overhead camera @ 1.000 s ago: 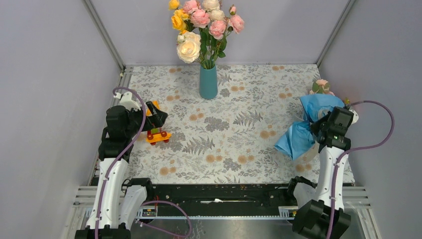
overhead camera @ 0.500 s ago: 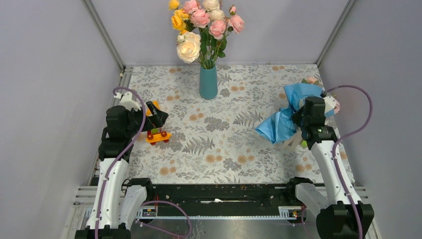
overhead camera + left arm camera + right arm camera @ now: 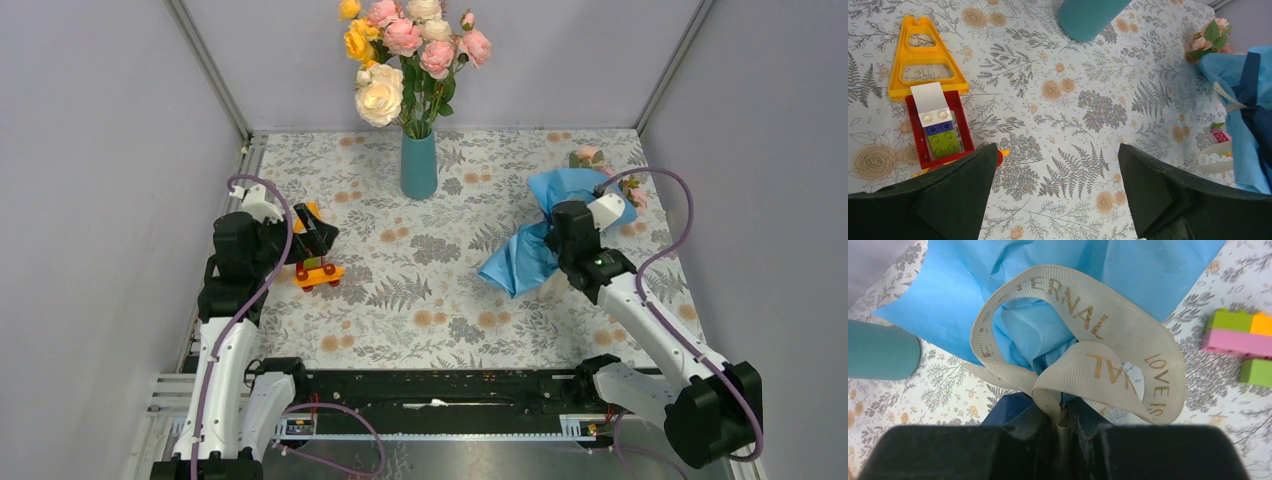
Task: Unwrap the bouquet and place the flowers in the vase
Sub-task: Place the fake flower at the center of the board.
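My right pincer is almost closed, nipping the cream ribbon with gold lettering that loops round the bouquet. The bouquet is over the right half of the counter. Its crinkled blue paper fans out to the left and its pink roses poke out at the far right end. The teal vase stands far and to the left, well apart, holding a larger rose bunch. My left pincer hangs wide open, holding nothing, on the left beside a brick toy. Loose bricks lie near the bouquet.
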Available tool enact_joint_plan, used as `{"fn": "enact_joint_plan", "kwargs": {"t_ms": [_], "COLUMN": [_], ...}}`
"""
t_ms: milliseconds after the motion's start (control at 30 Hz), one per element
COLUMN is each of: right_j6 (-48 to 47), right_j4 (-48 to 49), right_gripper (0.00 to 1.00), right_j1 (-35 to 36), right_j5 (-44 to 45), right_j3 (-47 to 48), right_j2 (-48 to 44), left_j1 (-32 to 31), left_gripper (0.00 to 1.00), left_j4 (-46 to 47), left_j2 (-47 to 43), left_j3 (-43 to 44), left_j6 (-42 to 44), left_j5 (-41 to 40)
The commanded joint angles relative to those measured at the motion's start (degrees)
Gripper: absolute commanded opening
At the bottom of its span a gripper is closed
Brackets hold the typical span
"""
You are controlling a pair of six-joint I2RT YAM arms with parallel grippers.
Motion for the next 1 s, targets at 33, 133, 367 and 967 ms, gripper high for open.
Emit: {"fn": "enact_joint_plan", "kwargs": {"t_ms": [33,133,367,967], "right_j6": [9.02,13.3,21.39,21.86], "right_j4": [4.78,4.04,2.37,3.86], "right_gripper": [0.0,0.0,0.0,0.59], "right_j1": [6.59,10.16,18.56,26.28], "right_j5": [11.64,13.74,15.62,14.78], "right_j3": [-0.69,0.28,4.3,7.52], "right_j2": [4.02,7.64,17.19,27.06], "left_j1": [0.08,0.09,0.11,0.1], "left_gripper": [0.99,0.99,0.99,0.99], "left_j4": [3.55,3.54,3.6,3.69], "left_j2": [0.73,0.95,1.14,2.88], "left_j3": [0.91,0.91,0.82,0.72], "left_j6": [-0.25,-0.32,-0.34,-0.34], "left_j5": [1.59,1.76,1.75,2.06]}}
